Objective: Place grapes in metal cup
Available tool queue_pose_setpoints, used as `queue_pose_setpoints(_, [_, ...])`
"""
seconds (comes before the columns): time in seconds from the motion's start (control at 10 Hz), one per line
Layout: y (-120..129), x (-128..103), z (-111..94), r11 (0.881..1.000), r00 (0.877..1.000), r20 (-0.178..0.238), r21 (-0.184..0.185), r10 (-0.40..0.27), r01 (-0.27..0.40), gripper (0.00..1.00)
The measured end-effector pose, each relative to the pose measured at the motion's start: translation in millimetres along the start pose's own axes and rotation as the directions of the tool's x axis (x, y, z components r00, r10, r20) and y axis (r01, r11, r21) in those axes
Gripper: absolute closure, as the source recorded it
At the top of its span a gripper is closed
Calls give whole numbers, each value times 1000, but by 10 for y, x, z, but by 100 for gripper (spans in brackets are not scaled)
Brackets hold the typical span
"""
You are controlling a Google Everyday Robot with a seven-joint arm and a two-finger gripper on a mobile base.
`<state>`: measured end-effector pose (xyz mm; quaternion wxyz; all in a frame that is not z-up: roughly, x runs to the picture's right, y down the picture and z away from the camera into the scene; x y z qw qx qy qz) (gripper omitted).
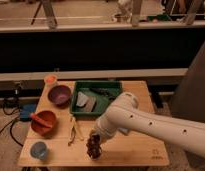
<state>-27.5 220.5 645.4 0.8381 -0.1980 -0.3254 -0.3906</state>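
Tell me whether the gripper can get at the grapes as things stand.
Yes. The gripper is already holding the grapes near the front edge of the table; the yellowish strip lies apart, off to the side.

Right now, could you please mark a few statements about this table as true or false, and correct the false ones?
1. The grapes are at the front of the wooden table, right at the gripper. True.
2. The grapes are inside the green tray. False: they are outside it, in front of it.
3. The purple bowl stands left of the green tray in the view. True.
4. The blue cup is at the table's back right corner. False: it is at the front left corner.
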Motion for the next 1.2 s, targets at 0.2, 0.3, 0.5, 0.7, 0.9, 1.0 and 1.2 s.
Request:
queue_pose_setpoints(0.2, [8,-20,24,999,999,7,-7,-37,37,78])
queue_pose_setpoints(0.3, [16,-22,42,998,998,6,-12,-55,55,66])
queue_pose_setpoints(0.5, [40,-5,81,997,997,-8,-16,-74,74,46])
queue_pose_setpoints(0.7, [55,6,138,995,995,-22,-18,-95,94,28])
queue_pose_setpoints(0.9, [58,-3,176,991,991,-18,-15,-130,129,24])
queue_pose_setpoints(1.0, [59,-6,184,990,990,-16,-15,-139,139,24])
queue_pose_setpoints(1.2, [43,-2,190,990,990,6,-19,-138,138,24])
